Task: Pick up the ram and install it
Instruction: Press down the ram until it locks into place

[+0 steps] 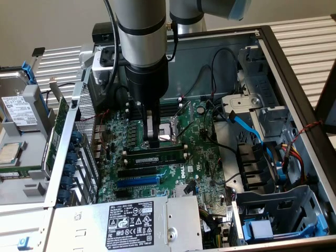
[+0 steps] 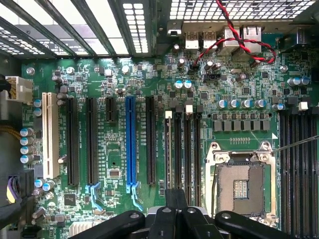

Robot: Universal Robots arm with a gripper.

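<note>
Sitting nearest the camera in the exterior view is the grey power supply, its black label facing up at the front edge of the open computer case. Just behind it the green motherboard is lying flat, with the blue expansion slot running across it and long black slots lying alongside.

Beyond those, the ram is standing on edge in one of the memory slots, between the blue expansion slot and the CPU socket. It is lying level along the slot; whether it is fully seated I cannot tell.

Directly behind the ram, the gripper is pointing straight down with its fingers clenched together, its tip hanging right at the stick's far side. Nothing is showing between the fingers, and I cannot tell whether they are touching the ram.

Farther back, the arm is rising out of the case. To the exterior view's right a blue cable is curving over the drive bays, and on the exterior view's left a hard drive is resting outside the case.
</note>
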